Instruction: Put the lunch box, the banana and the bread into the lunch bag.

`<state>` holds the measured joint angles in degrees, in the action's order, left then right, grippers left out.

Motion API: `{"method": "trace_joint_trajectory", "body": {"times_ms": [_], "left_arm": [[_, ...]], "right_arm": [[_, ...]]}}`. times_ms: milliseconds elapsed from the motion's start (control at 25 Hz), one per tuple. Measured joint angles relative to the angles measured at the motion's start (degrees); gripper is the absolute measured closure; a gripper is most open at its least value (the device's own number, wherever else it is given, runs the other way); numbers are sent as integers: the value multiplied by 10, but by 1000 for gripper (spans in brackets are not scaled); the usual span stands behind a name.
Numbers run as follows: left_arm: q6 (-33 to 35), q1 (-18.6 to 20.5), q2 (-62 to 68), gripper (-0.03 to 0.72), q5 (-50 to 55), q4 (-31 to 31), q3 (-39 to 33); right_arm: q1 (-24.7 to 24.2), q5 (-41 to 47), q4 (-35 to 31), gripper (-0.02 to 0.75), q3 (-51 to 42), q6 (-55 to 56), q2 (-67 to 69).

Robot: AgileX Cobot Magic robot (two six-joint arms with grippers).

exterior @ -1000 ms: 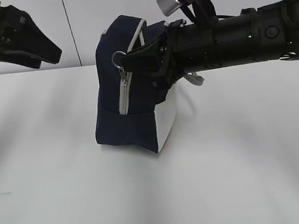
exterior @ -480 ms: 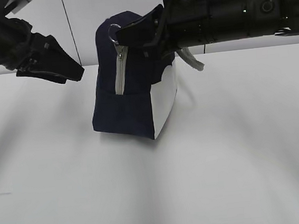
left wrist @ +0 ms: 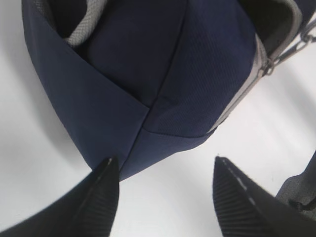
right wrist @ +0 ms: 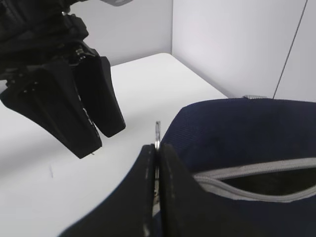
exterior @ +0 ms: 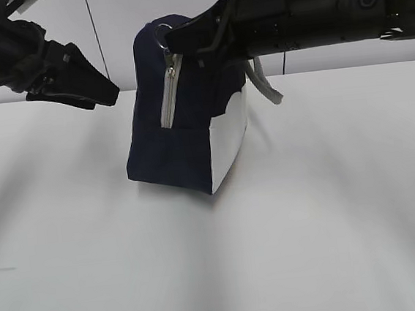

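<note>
The left pincer [exterior: 102, 94] hangs above the white counter [exterior: 310, 226] with its fingers [left wrist: 101, 197] spread apart and nothing between them. Just to its right, near but not touching, hangs the lunch bag [exterior: 180, 140], navy fabric with a white end panel facing the camera, lifted off the counter. From the left wrist the bag's lower corner sits just ahead of the parted fingertips. The right pincer [exterior: 178, 39] reaches across to the bag's top, clenched on the ring zipper pull [right wrist: 157, 133] (a thin metal loop pinched between its two pads). Behind that pincer the grey zipper trim [right wrist: 256, 170] gapes slightly, showing a dark slot.
</note>
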<state>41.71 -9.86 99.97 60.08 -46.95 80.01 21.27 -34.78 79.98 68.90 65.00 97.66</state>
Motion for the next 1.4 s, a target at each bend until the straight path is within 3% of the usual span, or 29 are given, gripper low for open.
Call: {"method": "trace_joint_trajectory", "body": {"times_ms": [280,800,1160,1400], "left_arm": [[0,0,0,255,-3,-2,0],[20,0,0,255,-6,-29,0],[76,-51,0,255,-76,-53,0],[77,-56,21,255,-99,-66,0]], "right_arm": [[0,7,31,732,9,28,-11],[0,16,24,732,23,40,-15],[0,16,21,732,26,62,-15],[0,10,21,732,26,72,-15]]}}
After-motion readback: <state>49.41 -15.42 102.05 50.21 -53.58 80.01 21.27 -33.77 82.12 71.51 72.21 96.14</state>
